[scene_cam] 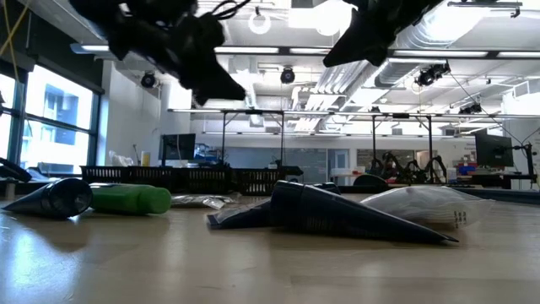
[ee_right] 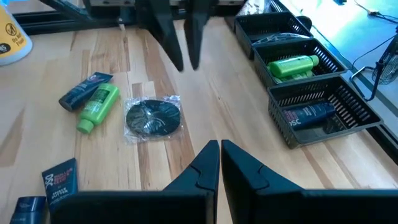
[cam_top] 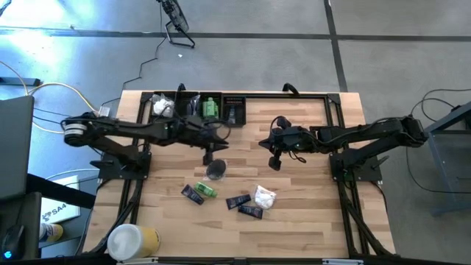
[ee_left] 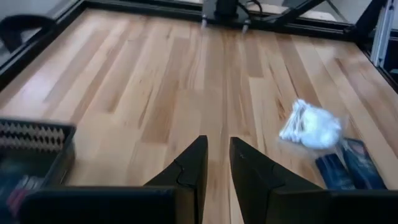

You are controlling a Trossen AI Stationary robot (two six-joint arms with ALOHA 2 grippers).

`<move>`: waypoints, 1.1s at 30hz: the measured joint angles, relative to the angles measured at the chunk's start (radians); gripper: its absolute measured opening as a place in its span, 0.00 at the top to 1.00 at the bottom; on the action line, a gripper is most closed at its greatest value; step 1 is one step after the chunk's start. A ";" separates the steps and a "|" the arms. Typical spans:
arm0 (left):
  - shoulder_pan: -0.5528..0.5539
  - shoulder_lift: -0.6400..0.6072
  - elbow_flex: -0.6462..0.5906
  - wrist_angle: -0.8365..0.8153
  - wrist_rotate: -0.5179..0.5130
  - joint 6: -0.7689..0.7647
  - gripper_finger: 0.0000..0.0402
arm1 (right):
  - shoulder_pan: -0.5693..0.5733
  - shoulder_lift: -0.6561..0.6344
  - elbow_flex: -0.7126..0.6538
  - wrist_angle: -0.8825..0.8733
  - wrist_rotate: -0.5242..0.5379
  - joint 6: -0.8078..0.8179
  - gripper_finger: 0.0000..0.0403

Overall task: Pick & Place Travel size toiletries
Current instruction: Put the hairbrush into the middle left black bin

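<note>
While most of the toiletries lie loose in the lower middle of the high view, a few already sit in the black basket tray [cam_top: 193, 96] at the upper left of the tabletop [cam_top: 309, 213]: a white packet [cam_top: 162, 107], a green bottle [cam_top: 210, 108] and a dark sachet [cam_top: 232, 114], each in its own compartment. On the bare wood, a round black disc [cam_top: 216, 171] in clear wrap lies near the centre; below and left of it a second green bottle [cam_top: 205, 191] rests against a dark sachet [cam_top: 193, 194]. Further right lie two more dark sachets [cam_top: 238, 201] [cam_top: 251, 212] and a white wrapped packet [cam_top: 264, 196], close together.

Reaching in from the left edge, the left arm stretches level across the upper part of the tabletop; its left claw [cam_top: 208, 157] hangs high over bare wood behind the black disc, fingers a narrow gap apart and holding nothing, as the left wrist view shows [ee_left: 217, 163]. From the right edge the right arm extends toward the centre, and the right claw [cam_top: 276, 163] hovers over bare wood, well right of the disc, its fingers pressed together and empty [ee_right: 219, 155].

At the lower left corner a large white-and-yellow cylinder [cam_top: 134, 241] lies at the tabletop's edge.
</note>
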 joint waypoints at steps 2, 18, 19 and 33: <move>0.000 -0.043 -0.032 -0.006 0.000 -0.018 0.84 | 0.000 0.000 0.000 0.007 0.000 0.000 0.97; 0.002 -0.168 -0.107 -0.082 0.021 -0.029 0.84 | 0.000 0.005 0.000 0.074 0.000 0.008 0.97; 0.002 -0.165 -0.107 -0.081 0.021 -0.029 0.84 | 0.000 0.005 -0.001 0.076 0.000 0.008 0.97; -0.050 -0.157 -0.106 -0.153 0.043 -0.185 0.84 | 0.000 0.005 -0.002 0.080 0.000 0.008 0.97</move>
